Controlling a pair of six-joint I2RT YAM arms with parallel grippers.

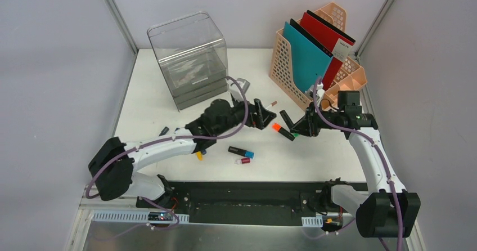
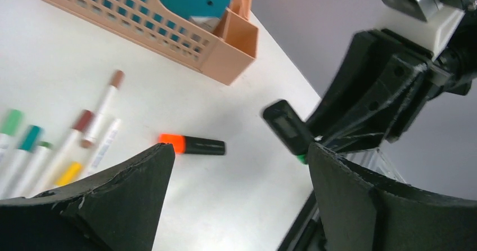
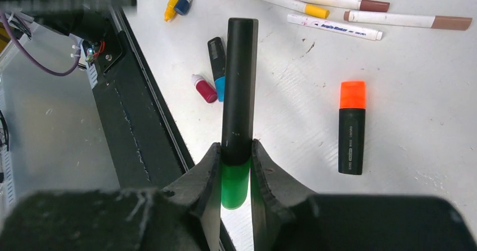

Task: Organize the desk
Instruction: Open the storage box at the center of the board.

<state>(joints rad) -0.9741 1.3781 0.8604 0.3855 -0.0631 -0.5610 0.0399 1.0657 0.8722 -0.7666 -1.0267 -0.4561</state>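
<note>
The white desk (image 1: 152,104) carries scattered pens. My right gripper (image 1: 296,130) is shut on a black highlighter with a green cap (image 3: 239,93), gripped at the cap end, body pointing forward above the desk. My right gripper (image 3: 236,148) shows the cap pinched between both fingers. An orange-capped highlighter (image 1: 279,129) lies flat on the desk just beside it, also visible as the orange-capped highlighter (image 3: 351,127). My left gripper (image 1: 265,115) hangs open and holds nothing, facing the right one. In the left wrist view my left gripper (image 2: 241,149) frames the orange highlighter (image 2: 191,144) and the held green highlighter (image 2: 287,126).
A clear drawer unit (image 1: 191,59) stands at the back left, a peach file organizer (image 1: 337,85) with folders at the back right. Several markers (image 3: 332,27), a blue-capped highlighter (image 1: 241,151) and a small red item (image 1: 242,160) lie mid-desk. The black rail (image 1: 242,197) runs along the near edge.
</note>
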